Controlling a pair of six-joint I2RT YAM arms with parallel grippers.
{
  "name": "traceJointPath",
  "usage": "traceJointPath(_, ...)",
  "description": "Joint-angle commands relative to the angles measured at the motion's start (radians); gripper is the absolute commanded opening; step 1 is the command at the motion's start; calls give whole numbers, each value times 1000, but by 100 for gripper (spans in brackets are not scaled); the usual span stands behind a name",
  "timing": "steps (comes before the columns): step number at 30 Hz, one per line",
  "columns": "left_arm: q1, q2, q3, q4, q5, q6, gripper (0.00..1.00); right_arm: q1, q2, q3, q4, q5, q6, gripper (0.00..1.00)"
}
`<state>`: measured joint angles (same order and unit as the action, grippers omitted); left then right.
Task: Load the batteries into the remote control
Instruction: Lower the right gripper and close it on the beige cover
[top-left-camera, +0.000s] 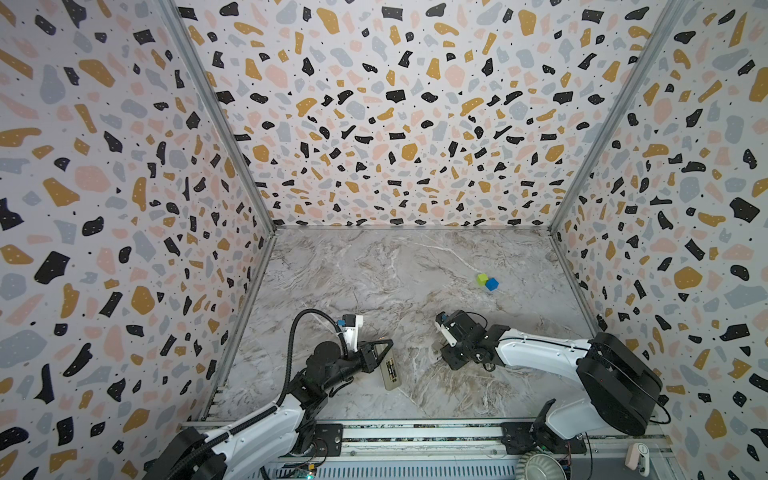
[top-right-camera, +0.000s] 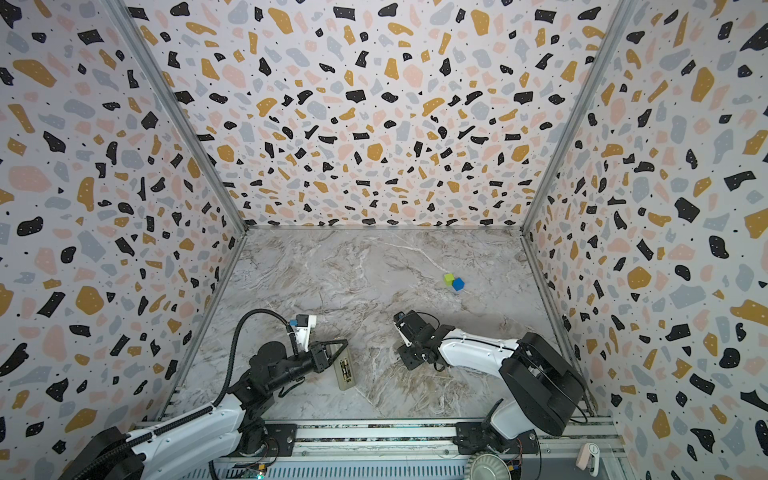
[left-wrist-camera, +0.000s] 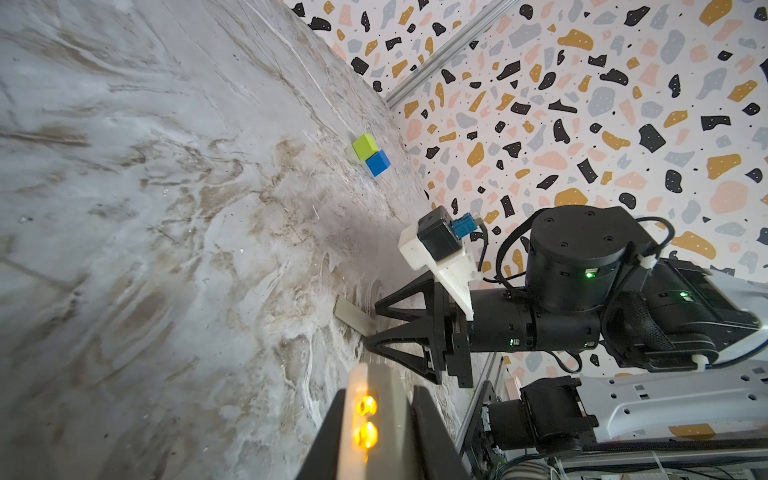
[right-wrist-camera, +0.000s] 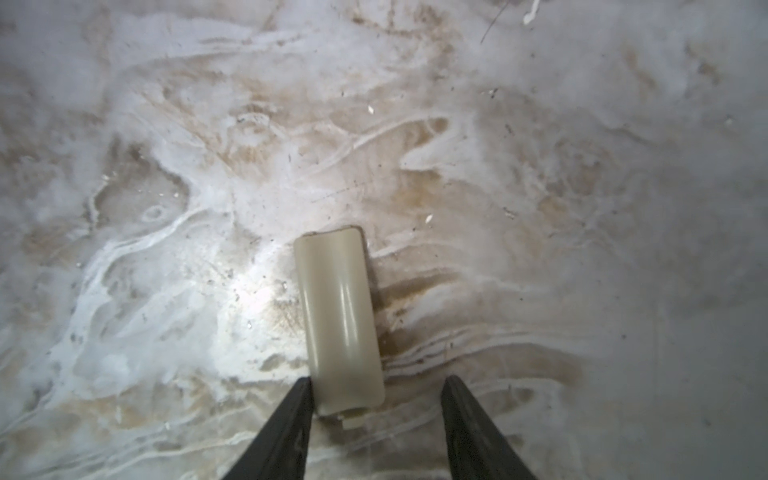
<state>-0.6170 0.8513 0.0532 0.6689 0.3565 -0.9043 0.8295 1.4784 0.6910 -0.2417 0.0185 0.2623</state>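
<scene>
We see our left tool (top-right-camera: 343, 346) gripping the remote control (top-right-camera: 347, 374), green cube (top-right-camera: 448, 279) touching blue cube (top-right-camera: 458, 284), marble worktop (top-right-camera: 332, 270)

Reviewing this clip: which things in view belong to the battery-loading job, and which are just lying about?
Belongs to the job:
remote control, clamped in the left gripper
batteries, apparently already in its open bay
pale battery cover, lying flat under the open right gripper

Just lying about:
green cube
blue cube, touching the green one, away from both grippers
</scene>
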Motion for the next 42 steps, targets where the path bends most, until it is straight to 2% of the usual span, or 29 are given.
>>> traceJointPath(1, -3, 0, 26, 78, 0, 13, 0, -1, 11, 17, -2, -24, -8, 50)
traceJointPath(29, -3, -6, 19, 68, -16, 4, 0, -1, 10, -5, 23, -49, -20, 27)
traceJointPath(37, -3, -5, 25, 78, -40, -7, 0, 3, -26, -17, 31, -47, -32, 19)
traceJointPath(42, -3, -1, 25, 85, -60, -12, 0, 47, -82, -19, 48, -21, -52, 16)
